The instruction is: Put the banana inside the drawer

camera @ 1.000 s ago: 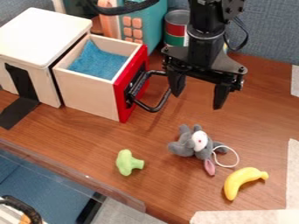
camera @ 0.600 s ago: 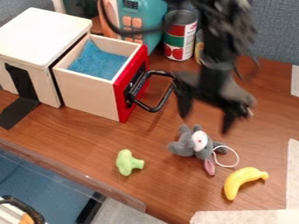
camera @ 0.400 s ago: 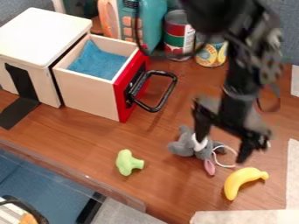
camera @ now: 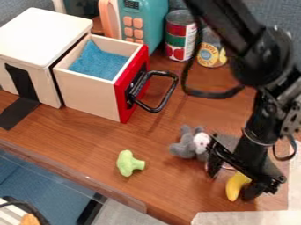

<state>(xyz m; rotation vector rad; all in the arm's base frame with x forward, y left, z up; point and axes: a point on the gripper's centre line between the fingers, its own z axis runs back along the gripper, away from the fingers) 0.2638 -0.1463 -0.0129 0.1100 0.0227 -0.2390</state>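
Observation:
The gripper (camera: 230, 185) hangs low at the lower right, its two fingers spread apart, one on either side of the yellow banana (camera: 234, 186). Part of the banana is hidden behind the right finger; whether they touch I cannot tell. The drawer (camera: 88, 94), pale wood with a red front and black handle, is pulled out of the white-topped cabinet at the upper left, and a blue cloth lies in it.
A grey plush mouse (camera: 186, 146) lies just left of the gripper, partly behind it. A green toy broccoli (camera: 128, 163) lies left of that. Two cans (camera: 180, 36) and a teal toy microwave (camera: 141, 24) stand at the back.
The arm has come down and toward the lower right, from beside the drawer handle to the banana, which it now partly covers. The gripper has stayed open. The drawer and banana have not moved.

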